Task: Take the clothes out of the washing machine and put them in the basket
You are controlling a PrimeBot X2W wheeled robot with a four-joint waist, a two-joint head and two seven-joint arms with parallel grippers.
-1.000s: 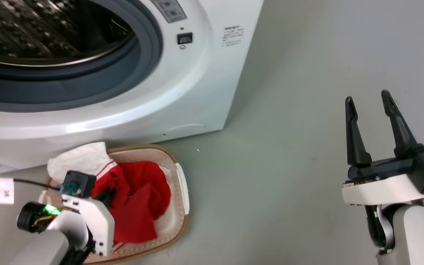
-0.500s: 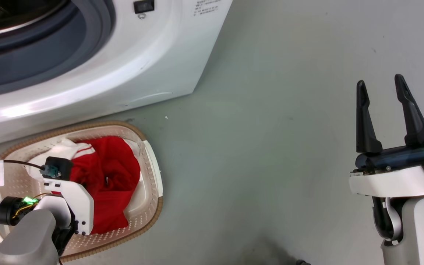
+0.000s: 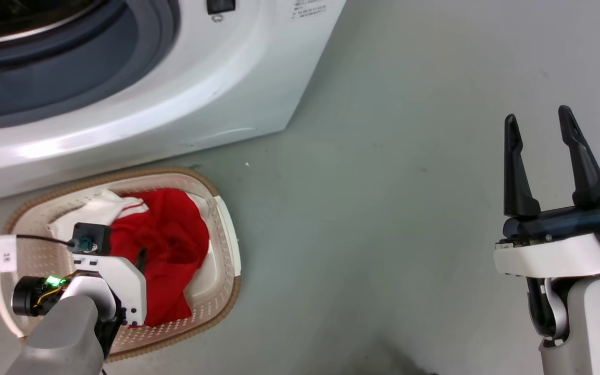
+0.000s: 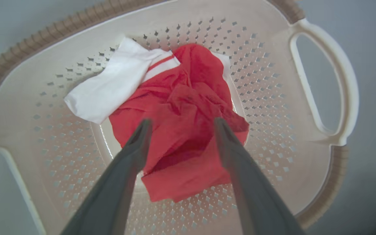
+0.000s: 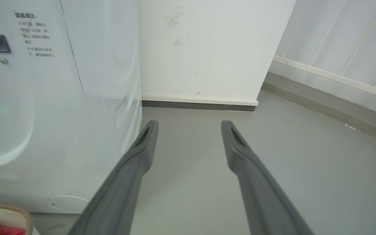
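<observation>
The basket stands on the floor in front of the washing machine, whose grey ring and open mouth show at the top left. Red clothes and a white cloth lie inside the basket. In the left wrist view my left gripper is open over the red clothes, with the white cloth beyond its left finger and nothing pinched. My right gripper stands open and empty over bare floor, far right of the basket. The drum's inside is partly in view.
The machine's white side panel stands left of my right gripper, with a white wall and dark skirting behind. A corner of the basket shows at the lower left. Grey floor spreads between the basket and my right arm.
The head camera has tilted down and shifted, so the machine sits higher in the picture. The white cloth, bunched over the basket's far rim a second ago, now lies inside. My right gripper is unchanged.
</observation>
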